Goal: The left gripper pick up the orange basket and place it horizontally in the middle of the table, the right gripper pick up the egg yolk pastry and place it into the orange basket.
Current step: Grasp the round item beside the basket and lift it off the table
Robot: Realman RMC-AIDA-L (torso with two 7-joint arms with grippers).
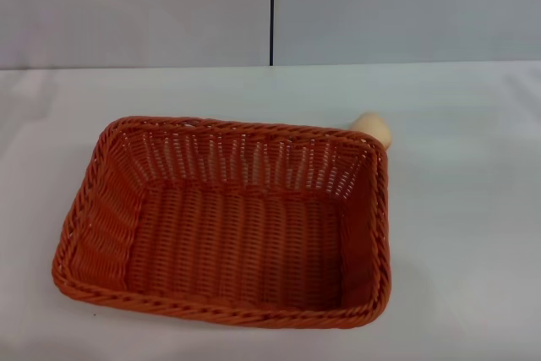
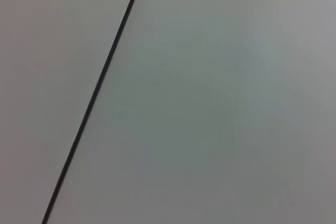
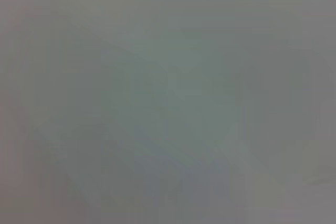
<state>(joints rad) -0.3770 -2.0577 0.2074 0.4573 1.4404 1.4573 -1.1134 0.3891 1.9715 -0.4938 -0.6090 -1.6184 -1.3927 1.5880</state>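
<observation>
Orange basket (image 1: 228,226) on table (image 1: 465,234), egg yolk pastry (image 1: 373,128) behind, hands unseen.

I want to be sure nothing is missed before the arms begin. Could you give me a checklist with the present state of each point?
1. Orange basket upright on the table: ok.
2. Basket empty inside: ok.
3. Basket set straight across the table: not ok, it sits slightly turned.
4. Egg yolk pastry visible: ok, behind the basket's far right corner, partly hidden.
5. Pastry touching the basket: cannot tell.
6. Left and right tools in view: not ok, neither shows.
</observation>
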